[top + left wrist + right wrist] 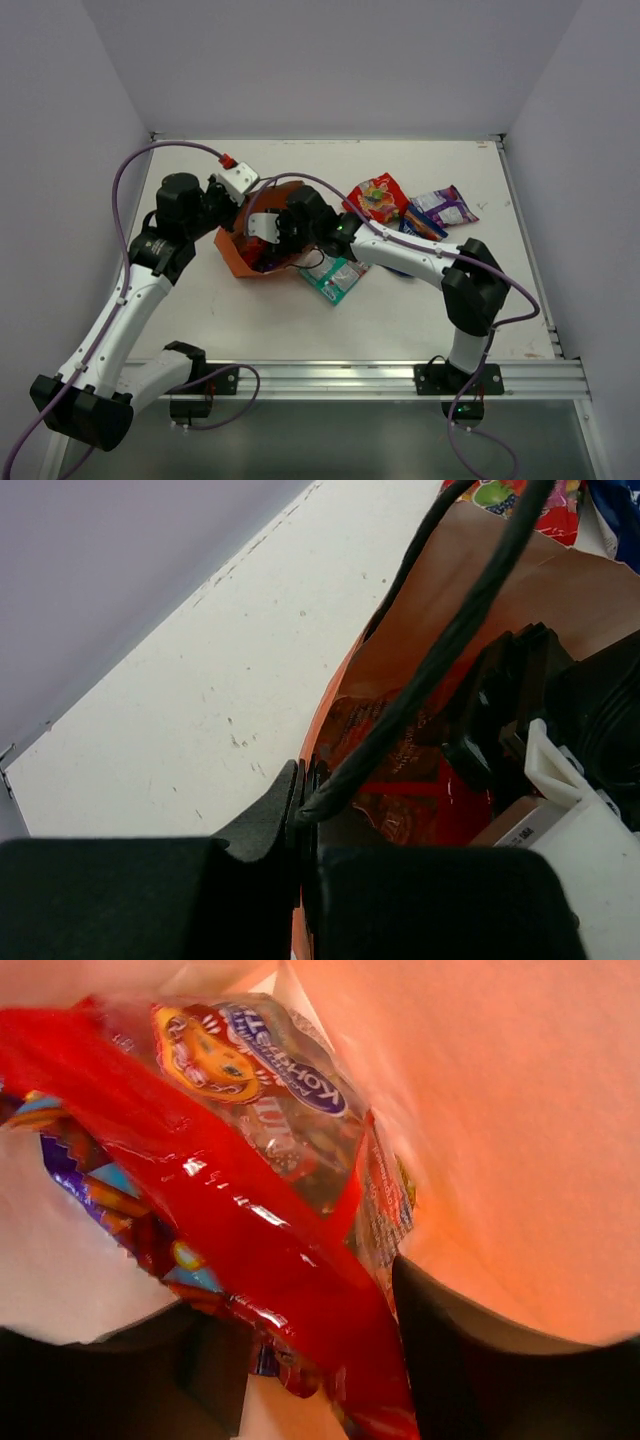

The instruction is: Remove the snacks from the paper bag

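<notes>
Inside paper bag (pixel 238 258) on tabletop (pixel 250 330): right tool (pixel 320 1380) straddles red snack packet (pixel 230 1190), grip unconfirmed. Left tool (pixel 303 805) pinched shut on handle (pixel 450 630). Close fully, then withdraw straight out the mouth.

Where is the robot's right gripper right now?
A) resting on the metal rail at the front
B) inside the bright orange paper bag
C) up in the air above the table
B: the right gripper reaches into the bright orange paper bag, and its wrist camera shows orange walls around a shiny red foil snack packet.
</notes>
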